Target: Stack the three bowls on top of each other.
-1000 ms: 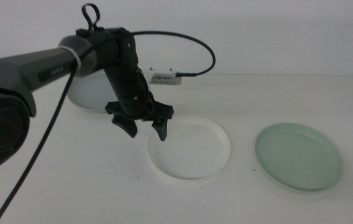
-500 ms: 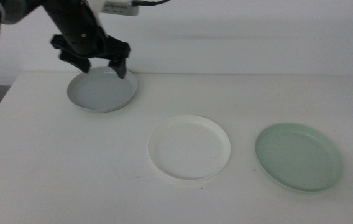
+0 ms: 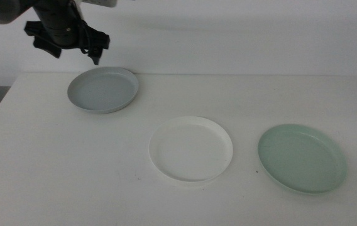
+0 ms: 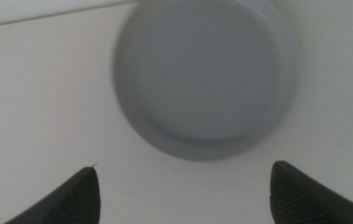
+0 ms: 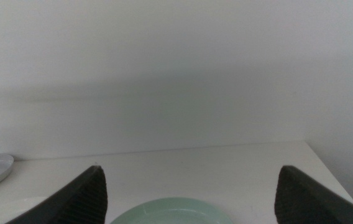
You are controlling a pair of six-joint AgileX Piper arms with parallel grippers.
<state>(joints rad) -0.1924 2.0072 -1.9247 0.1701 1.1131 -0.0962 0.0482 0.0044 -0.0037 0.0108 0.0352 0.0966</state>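
Below left gripper [image 4: 183, 190], grey bowl [image 4: 202, 74], unstacked.

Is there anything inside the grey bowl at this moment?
Nothing lies inside the grey bowl; its whole inner surface shows bare in the middle and left wrist views. The left gripper hangs open above it, apart from it. What is under the bowl is covered.

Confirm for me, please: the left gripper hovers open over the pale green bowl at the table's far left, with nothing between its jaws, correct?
Not quite: the bowl under the left gripper is the grey bowl, not the green one. The middle view shows the green bowl at the right, beside the white bowl. The rest holds: the left wrist view shows the jaws spread and empty above the grey bowl.
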